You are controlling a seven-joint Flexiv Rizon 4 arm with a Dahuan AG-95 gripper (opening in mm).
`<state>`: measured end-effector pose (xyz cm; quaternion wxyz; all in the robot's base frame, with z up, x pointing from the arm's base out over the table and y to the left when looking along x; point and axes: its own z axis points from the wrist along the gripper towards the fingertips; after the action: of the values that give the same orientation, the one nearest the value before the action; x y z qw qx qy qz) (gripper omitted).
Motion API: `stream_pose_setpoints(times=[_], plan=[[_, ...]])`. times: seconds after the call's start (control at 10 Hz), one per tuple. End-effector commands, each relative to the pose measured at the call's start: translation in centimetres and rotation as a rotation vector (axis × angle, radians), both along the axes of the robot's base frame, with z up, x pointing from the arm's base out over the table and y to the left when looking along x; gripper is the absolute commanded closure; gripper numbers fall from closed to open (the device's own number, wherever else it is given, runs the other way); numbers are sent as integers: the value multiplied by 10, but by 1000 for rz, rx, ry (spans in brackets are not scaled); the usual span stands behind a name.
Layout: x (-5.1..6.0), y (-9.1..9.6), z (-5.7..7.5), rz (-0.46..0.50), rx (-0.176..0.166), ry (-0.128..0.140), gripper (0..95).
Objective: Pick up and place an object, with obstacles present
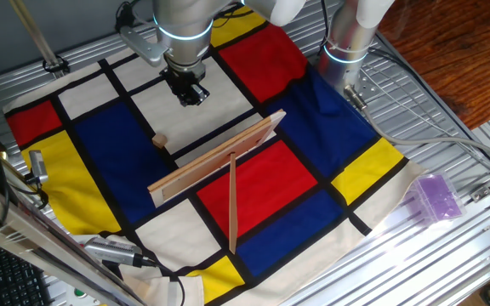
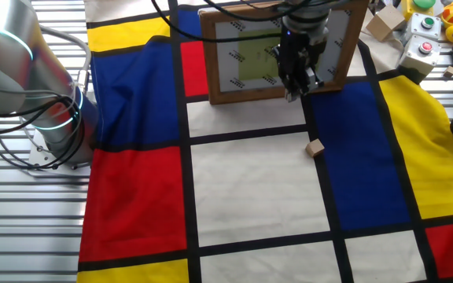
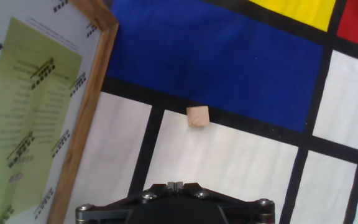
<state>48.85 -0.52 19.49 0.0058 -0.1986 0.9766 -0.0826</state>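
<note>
The tiny light-tan wooden block (image 1: 160, 141) lies on the colour-block cloth at a black line between a white and a blue patch; it also shows in the other fixed view (image 2: 314, 148) and the hand view (image 3: 198, 116). My gripper (image 1: 192, 95) hangs above the white patch, behind the block and apart from it, with its fingertips (image 3: 174, 184) closed together and empty. The long plank (image 1: 219, 157) stands on edge; its framed face with a green sheet shows in the other fixed view (image 2: 278, 51) and the hand view (image 3: 36, 106). The thin slat (image 1: 233, 200) runs from it, forming a T.
A purple translucent box (image 1: 436, 197) lies on the metal table at the right. A second arm's base (image 1: 347, 42) stands at the back. Buttons and small toys (image 2: 427, 23) sit beyond the cloth's corner. Cables trail along the table edges.
</note>
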Motion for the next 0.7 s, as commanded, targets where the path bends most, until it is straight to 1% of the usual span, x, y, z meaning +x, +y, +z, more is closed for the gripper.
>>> stream_pose_setpoints(times=[0.1, 0.7], plan=[[2, 0, -1, 5, -2, 0, 950], [1, 0, -1, 6, 3, -1, 950]])
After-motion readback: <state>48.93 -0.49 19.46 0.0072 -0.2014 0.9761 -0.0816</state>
